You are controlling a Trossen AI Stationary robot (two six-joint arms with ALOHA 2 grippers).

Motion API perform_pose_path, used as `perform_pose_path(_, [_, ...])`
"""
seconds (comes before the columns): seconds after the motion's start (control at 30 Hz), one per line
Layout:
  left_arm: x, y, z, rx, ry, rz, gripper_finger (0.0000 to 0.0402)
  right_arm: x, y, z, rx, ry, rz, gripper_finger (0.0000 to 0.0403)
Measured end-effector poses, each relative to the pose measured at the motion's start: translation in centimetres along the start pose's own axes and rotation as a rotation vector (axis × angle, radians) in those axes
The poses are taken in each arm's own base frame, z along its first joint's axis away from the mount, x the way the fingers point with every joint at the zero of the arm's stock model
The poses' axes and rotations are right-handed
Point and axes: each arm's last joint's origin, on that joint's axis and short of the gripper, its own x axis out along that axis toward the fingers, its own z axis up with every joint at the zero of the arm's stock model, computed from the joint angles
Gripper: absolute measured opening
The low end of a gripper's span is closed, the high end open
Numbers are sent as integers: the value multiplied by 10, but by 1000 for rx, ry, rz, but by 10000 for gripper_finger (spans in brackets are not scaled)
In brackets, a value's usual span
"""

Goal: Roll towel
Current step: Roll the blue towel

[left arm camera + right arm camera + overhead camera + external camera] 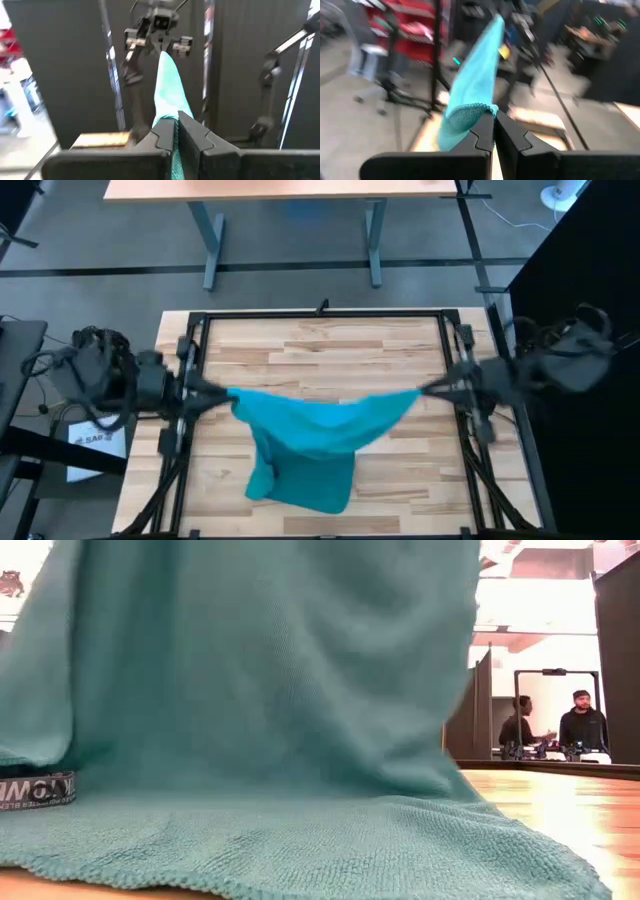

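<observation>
Teal towel (310,445) stretched between left fingers (162,137) and right fingers (482,132), each pair clamped on a corner.

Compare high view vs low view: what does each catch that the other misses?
High only: both arms. The left gripper and right gripper are each shut on a corner of the towel, stretching it between them above the wooden table, its lower part drooping onto the wood.

Low only: the towel's hem lying on the tabletop, a dark label strip, and two people in the room behind. No gripper shows.

Both: the teal towel and the wooden table.
</observation>
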Motion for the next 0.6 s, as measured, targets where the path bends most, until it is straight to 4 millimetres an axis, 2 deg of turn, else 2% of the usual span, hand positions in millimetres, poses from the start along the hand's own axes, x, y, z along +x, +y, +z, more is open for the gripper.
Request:
perform_pose_path(0.17, [-8, 42, -14, -20, 140, 162, 0, 13, -28, -15, -16, 157, -148, 0])
perform_pose_path(0.37, [-49, 95, -20, -87, 194, 340, 0, 26, -66, -27, -9, 273, -294, 0])
perform_pose_path(0.5, [-72, 113, -21, -114, 180, 409, 0, 45, -93, -40, 4, 355, -337, 0])
perform_pose_path(0.6, [-84, 120, -27, -105, 208, 435, 0, 68, -111, -56, 34, 408, -314, 0])
